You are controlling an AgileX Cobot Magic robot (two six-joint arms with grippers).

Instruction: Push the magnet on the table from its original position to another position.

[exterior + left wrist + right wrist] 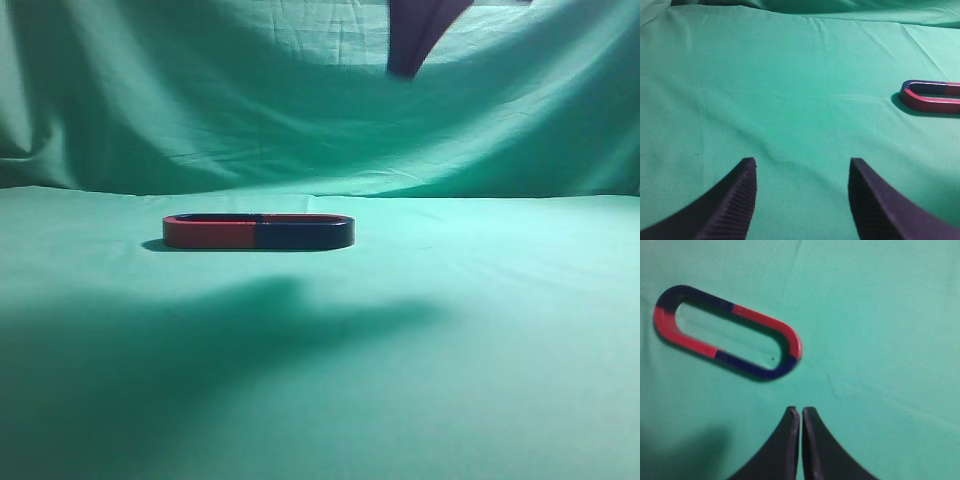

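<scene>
We are looking at the magnet (305, 235), a flat U shape lying on its side on the table (480, 380). From the front it is showing us a dark blue face, with a thin red strip along its far arm. From above (757, 368), its near arm is looking dark blue and its far arm red.

It is sitting a bit left of the middle of the table, toward the far side. Its open ends are touching the ends of a second magnet (210, 235) on its left, which is showing a red face. Together they are making one long ring.

The left gripper (802, 200) is hanging over bare cloth with its two fingers wide apart, and the second magnet (932, 102) is lying far off to its right. The right gripper (801, 440) is holding its fingers pressed together on nothing, near the magnet but not touching it.

Wrinkled green cloth is covering the table, and a green curtain (200, 110) is hanging behind it.
</scene>
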